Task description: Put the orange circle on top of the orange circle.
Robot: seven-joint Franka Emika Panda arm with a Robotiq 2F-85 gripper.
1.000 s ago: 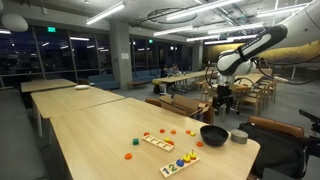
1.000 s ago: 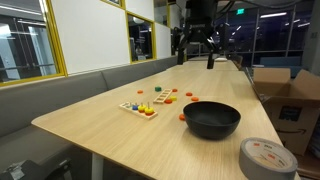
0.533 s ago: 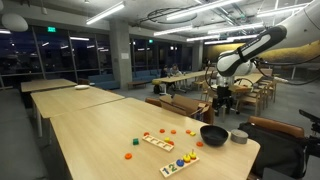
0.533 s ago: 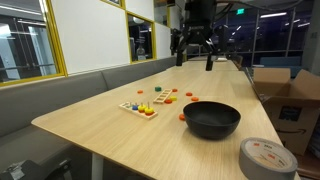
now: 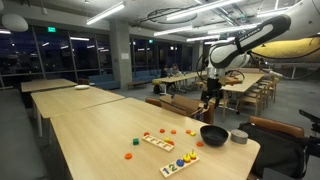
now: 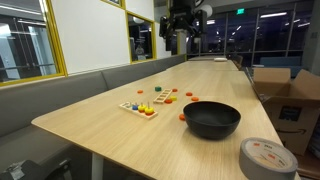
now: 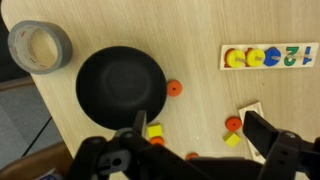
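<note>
Circles in orange show best in the wrist view. The bowl-side orange circle (image 7: 174,88) lies flat on the table (image 7: 200,30), just beside the rim of the black bowl (image 7: 120,85). The board-side orange circle (image 7: 233,125) lies near a corner of the small puzzle board (image 7: 256,112), with a yellow block (image 7: 232,140) just beside it. The two circles are apart, and neither is stacked.

The gripper (image 7: 198,140) has its fingers spread wide with nothing between them, so the step in hand looks like the approach to a first pick. The bowl-side circle seems the easier one to take, provided the fingers straddle it across its width and the finger nearest the bowl stays off the rim. The circle is thin, so the fingers should come right down to the wood before closing. It should then be carried level and lowered squarely onto the other circle.

The wrist view alone shows the number board (image 7: 268,58) and the duct tape roll (image 7: 40,45) from above, but it gives no sense of height. In both exterior views the gripper (image 5: 210,97) (image 6: 182,35) hangs high, well clear of the table. In an exterior view a lone orange piece (image 5: 128,155) sits apart from the rest.
</note>
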